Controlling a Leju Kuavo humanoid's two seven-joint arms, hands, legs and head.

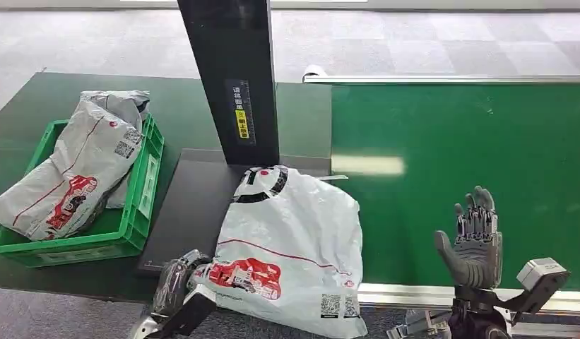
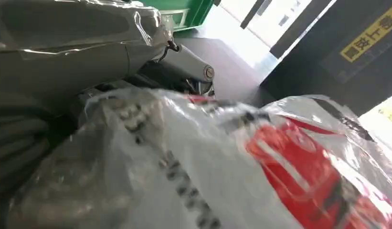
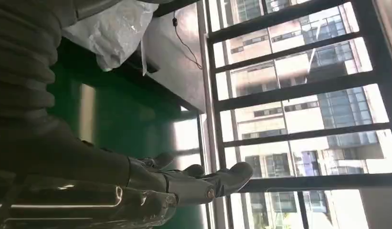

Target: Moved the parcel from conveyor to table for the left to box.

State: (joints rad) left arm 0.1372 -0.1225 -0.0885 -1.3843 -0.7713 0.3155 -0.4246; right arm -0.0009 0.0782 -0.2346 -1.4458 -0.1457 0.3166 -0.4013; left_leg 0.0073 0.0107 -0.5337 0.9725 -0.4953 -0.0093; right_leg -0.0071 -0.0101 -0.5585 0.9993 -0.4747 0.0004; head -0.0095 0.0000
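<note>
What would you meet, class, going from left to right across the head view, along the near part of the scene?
Green crate holding grey parcels → left hand at the edge of the white parcel → white parcel → green conveyor belt → right hand, fingers raised and apart.

Bright daylight, sharp from above, soft and blown out up close.

The head view is evenly lit and crisp, with a pale patch of glare on the green conveyor belt (image 1: 449,176) and soft sheen on the dark tabletop (image 1: 32,120). Close at the left wrist, the parcel (image 2: 241,162) is smeared out of focus, its plastic glinting. The right wrist view looks into strong backlight from the windows (image 3: 299,109), leaving the right hand (image 3: 184,183) in shadow.
</note>
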